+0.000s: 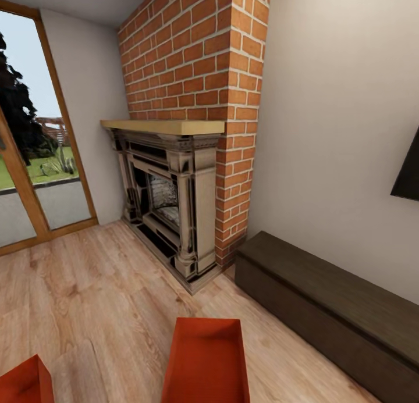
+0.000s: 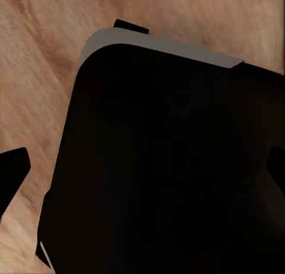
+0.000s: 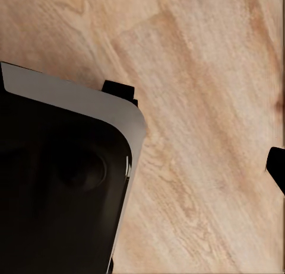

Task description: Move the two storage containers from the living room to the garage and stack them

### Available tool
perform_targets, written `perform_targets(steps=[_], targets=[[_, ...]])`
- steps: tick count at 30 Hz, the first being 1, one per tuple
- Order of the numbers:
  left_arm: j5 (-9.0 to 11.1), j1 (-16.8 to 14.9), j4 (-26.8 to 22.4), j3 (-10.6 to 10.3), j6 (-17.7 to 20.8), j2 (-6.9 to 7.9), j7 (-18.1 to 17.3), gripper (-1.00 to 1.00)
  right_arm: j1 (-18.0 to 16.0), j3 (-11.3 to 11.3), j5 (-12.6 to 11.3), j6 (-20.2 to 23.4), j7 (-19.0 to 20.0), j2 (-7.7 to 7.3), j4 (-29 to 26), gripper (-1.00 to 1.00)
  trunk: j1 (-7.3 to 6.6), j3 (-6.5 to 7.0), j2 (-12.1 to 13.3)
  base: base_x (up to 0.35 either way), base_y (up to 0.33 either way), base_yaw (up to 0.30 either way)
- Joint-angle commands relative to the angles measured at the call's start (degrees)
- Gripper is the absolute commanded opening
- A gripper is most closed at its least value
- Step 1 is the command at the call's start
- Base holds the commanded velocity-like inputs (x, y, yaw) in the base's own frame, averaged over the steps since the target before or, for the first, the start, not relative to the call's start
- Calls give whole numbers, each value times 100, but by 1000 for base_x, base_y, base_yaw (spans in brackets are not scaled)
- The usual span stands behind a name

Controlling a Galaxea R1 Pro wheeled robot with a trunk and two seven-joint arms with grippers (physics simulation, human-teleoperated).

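Both orange bins sit on the living room's wood floor right below the robot: one bin dead ahead, long axis pointing away toward the fireplace, the other bin off left, nearer the left arm. Can't tell how wide either gripper is.

We looked into a room with a light wood-plank floor. A red brick chimney breast rose to the ceiling, with a pale wooden mantel shelf over an ornate dark fireplace surround. To its left stood wood-framed glass doors, bright with daylight, grass and trees beyond. A plain off-white wall ran right, with a long dark brown low cabinet against it and the black corner of a wall-mounted screen above.
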Motion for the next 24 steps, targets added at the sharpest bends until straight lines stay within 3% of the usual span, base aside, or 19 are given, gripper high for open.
perform_targets(steps=[1,17,24], targets=[[27,0,-7,5,-12,-1,-1,100,-7,29,-23,-34,10,1,17,100,3,-5,-2,324,0,0],[24,3,-12,5,-17,-4,-1,100,-7,35,-20,-34,10,1,17,100,3,-5,-2,314,0,0],[27,3,-26,5,-18,-9,-1,100,-7,42,-18,-17,11,29,17,100,3,-5,-2,39,0,11]])
